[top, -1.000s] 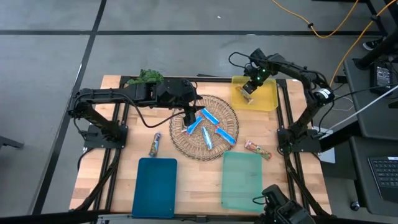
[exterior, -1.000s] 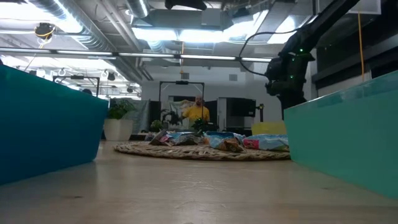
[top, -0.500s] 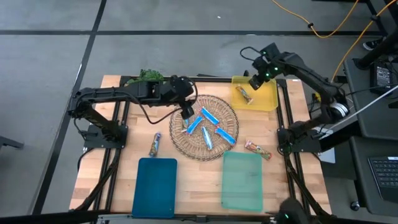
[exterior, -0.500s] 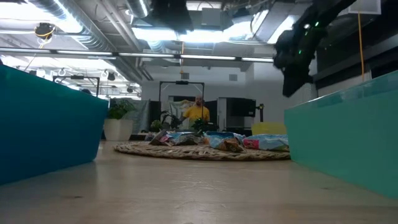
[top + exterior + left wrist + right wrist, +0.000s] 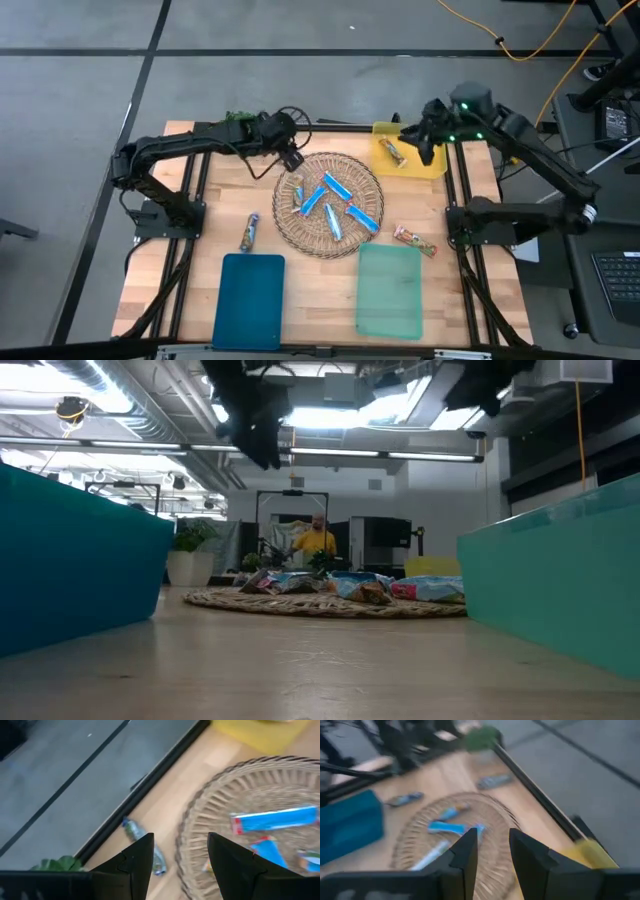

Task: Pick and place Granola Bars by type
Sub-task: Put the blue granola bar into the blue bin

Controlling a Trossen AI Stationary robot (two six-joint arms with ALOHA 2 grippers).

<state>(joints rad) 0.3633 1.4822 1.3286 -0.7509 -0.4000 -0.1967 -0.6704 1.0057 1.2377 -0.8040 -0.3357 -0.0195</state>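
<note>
High view: both empty tools [image 5: 291,160] [image 5: 424,147] near table's [image 5: 180,260] far edge.

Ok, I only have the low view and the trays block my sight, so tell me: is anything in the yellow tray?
Observer: Yes, one orange-brown bar lies in the yellow tray.
Operator: Anything on the table near the blue tray?
Observer: A silvery bar lies just beyond the blue tray, left of the woven mat.
Operator: Is the left gripper carrying anything?
Observer: No, the left gripper has open jaws with nothing between them.
</note>
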